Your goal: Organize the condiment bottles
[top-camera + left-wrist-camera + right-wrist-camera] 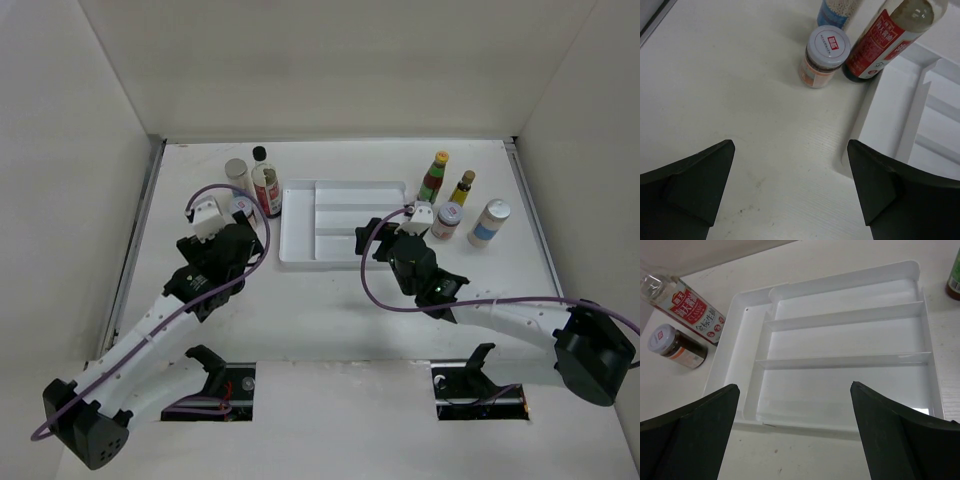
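Condiment bottles [265,190] standing in two clusters either side of white tray [335,240], three upper left of top view, four upper right; left gripper [790,145] and right gripper [794,386] spread wide, holding nothing.

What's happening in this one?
Nothing is held yet. Both grippers are open and empty. The left gripper faces the white-lidded jar beside the red-labelled bottle. The right gripper looks onto the empty white divided tray. All seven condiment bottles stand outside the tray, three to its left and four to its right.
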